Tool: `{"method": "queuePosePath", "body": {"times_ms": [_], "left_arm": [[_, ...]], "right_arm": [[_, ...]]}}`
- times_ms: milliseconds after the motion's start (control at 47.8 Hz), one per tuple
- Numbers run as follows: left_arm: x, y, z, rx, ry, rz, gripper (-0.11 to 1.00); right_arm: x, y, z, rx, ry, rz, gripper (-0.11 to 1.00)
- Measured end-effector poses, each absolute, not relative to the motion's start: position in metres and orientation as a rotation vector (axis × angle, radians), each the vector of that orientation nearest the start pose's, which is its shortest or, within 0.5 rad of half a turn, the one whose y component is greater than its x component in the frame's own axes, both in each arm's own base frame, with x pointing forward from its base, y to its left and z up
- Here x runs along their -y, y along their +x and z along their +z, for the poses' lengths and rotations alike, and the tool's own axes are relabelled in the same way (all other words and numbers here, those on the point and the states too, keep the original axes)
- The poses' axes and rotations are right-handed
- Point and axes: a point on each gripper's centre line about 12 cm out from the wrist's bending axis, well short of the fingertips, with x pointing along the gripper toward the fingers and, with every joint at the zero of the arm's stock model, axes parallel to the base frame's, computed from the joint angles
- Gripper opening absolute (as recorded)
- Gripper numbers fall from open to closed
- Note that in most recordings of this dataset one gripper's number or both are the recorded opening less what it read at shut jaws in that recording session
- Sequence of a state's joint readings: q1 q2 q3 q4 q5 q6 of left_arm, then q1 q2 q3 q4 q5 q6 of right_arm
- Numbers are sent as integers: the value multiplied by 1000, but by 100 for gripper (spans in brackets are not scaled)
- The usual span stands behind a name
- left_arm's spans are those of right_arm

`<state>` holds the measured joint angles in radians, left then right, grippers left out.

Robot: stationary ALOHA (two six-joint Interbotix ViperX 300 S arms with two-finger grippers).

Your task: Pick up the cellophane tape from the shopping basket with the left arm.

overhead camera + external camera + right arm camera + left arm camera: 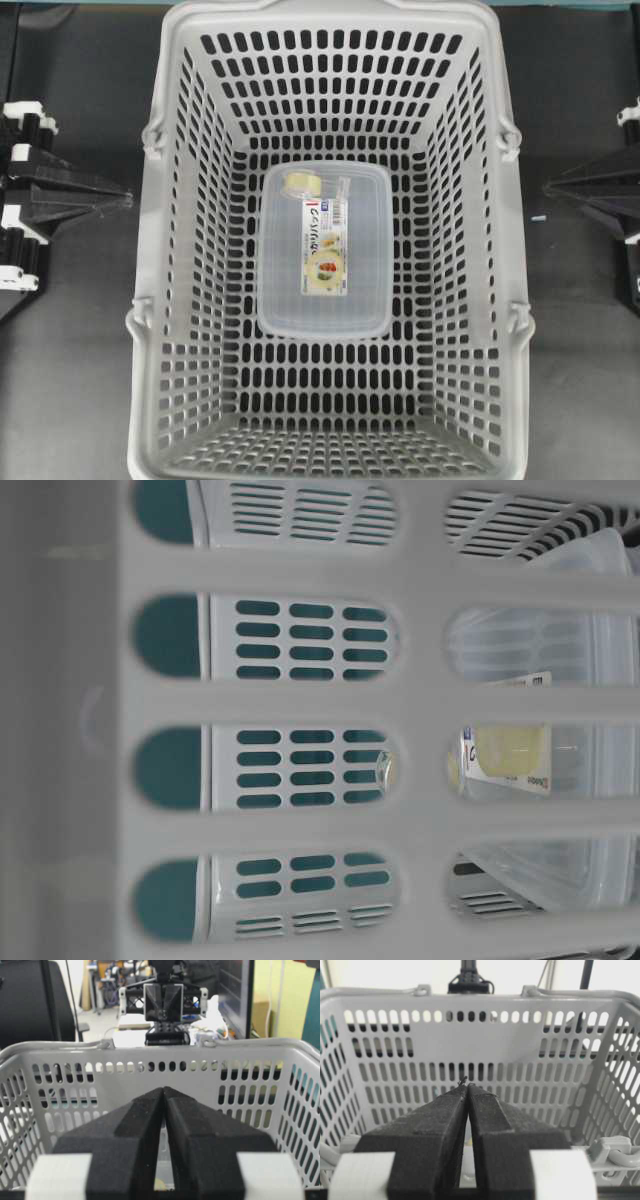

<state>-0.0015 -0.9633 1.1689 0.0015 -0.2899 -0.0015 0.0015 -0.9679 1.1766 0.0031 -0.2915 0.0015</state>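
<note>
Resting on the lid of a clear rectangular container (pixel 325 250), the cellophane tape (pixel 302 182) lies at that lid's far left corner in the overhead view, a small pale-yellow ring with a strip of clear plastic running off toward the right. The container sits flat on the slotted floor of the shopping basket (pixel 160 250), roughly central, its printed paper label (pixel 324 245) facing up. In the table-level view the label and a yellowish patch show blurred through the basket's side slots; the tape itself cannot be made out for certain there.

The left gripper (pixel 128 199) waits outside the basket's left wall, at about the height of the handle hinge, its tip pointing toward the basket and well apart from the tape. Its wrist camera shows the two black foam-faced fingers (pixel 440 1120) pressed together with only a thin seam between them, holding nothing. The right gripper (pixel 548 186) mirrors it outside the opposite wall, its fingers (pixel 195 1125) likewise closed against each other and empty. Both point across the basket's rim at one another.
</note>
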Motion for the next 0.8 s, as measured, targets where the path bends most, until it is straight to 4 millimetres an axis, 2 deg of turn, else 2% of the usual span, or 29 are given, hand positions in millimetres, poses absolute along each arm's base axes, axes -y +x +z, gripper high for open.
{"method": "queuePosePath", "body": {"times_ms": [84, 168, 356, 565, 691, 796], "left_arm": [[3, 200, 299, 69, -2, -15, 0], [9, 203, 310, 4, -10, -48, 0], [8, 216, 333, -173, -9, -34, 0], [8, 242, 359, -360, 1, -25, 0], [9, 264, 363, -484, 8, -20, 0], [10, 284, 358, -572, 11, -20, 0]], "right_arm": [[0, 198, 293, 80, 6, 1, 1], [0, 198, 292, 64, 9, 1, 0], [-1, 198, 294, -5, 11, 2, 0], [-2, 197, 292, -155, 8, 9, 0], [-2, 195, 293, -219, 6, 12, 0], [-2, 194, 295, -232, 3, 12, 0]]}}
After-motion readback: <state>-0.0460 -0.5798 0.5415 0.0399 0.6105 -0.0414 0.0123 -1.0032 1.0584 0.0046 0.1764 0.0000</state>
